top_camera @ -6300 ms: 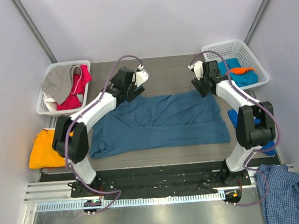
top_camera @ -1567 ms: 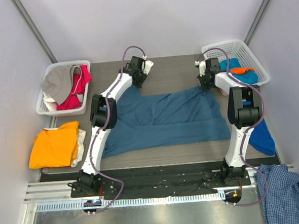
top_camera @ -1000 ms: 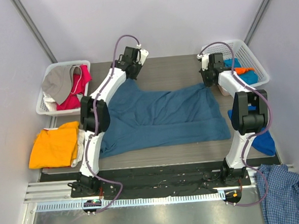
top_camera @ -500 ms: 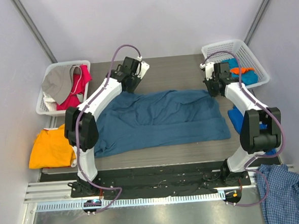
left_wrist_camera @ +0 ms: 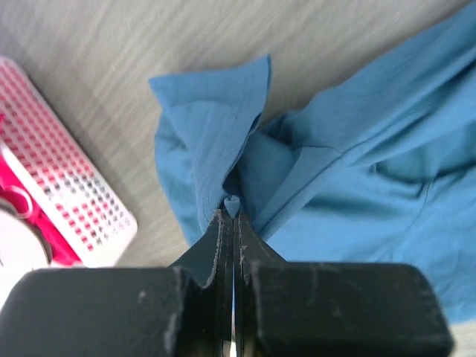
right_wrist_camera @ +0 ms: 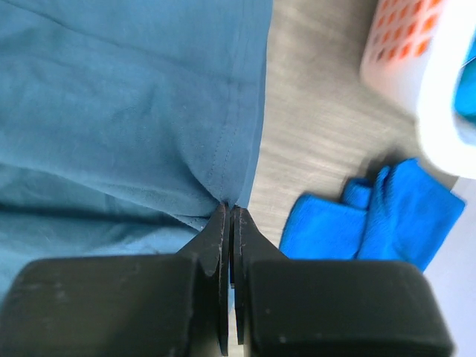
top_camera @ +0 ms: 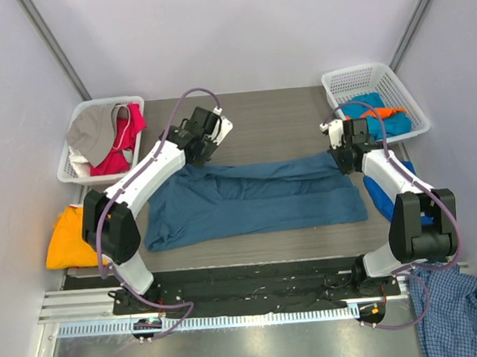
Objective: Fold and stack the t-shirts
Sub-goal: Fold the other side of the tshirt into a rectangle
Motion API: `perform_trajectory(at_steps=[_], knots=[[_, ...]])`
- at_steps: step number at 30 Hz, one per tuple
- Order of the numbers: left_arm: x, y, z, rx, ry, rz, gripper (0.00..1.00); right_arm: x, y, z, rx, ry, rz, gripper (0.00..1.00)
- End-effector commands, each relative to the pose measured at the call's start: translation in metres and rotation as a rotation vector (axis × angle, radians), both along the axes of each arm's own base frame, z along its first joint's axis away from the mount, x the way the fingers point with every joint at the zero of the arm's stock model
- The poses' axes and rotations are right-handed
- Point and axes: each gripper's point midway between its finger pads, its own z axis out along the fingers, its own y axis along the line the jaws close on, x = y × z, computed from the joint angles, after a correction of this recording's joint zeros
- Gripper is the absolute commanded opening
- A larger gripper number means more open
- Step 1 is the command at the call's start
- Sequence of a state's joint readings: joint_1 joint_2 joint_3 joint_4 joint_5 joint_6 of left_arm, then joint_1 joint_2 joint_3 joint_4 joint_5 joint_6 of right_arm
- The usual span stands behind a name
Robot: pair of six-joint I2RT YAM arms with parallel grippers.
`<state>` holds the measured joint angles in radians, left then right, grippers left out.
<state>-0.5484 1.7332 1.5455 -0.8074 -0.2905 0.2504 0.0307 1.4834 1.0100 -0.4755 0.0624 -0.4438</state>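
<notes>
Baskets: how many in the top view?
2. The left basket sits at the far-left corner of the table; the right basket sits at the far-right corner. No others visible, and none seems hidden.

Bright, even light with soft, faint shadows; overhead view sharp, wrist views blurred at their near edges.

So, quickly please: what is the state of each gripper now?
Left gripper: closed, pinching a bunched far corner of the dark teal-blue t-shirt.
Right gripper: closed, pinching the hemmed edge of the same t-shirt.
</notes>
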Motion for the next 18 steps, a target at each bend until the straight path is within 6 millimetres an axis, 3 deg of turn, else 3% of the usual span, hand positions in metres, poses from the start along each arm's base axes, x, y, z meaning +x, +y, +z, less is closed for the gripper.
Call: perform_trajectory(at_steps=[1, 10, 18], knots=[[-0.026, 0.016, 0.004, 0.041, 0.023, 0.01, 0.0, -0.012, -0.008, 0.004, -0.046, -0.012, 0.007, 0.01], [-0.057, 0.016, -0.024, 0.082, 0.114, -0.004, 0.0, -0.036, -0.016, -0.002, -0.097, 0.02, 0.012, 0.01], [-0.075, 0.021, -0.035, 0.117, 0.167, -0.004, 0.0, -0.059, -0.022, -0.01, -0.133, 0.059, 0.025, 0.01]])
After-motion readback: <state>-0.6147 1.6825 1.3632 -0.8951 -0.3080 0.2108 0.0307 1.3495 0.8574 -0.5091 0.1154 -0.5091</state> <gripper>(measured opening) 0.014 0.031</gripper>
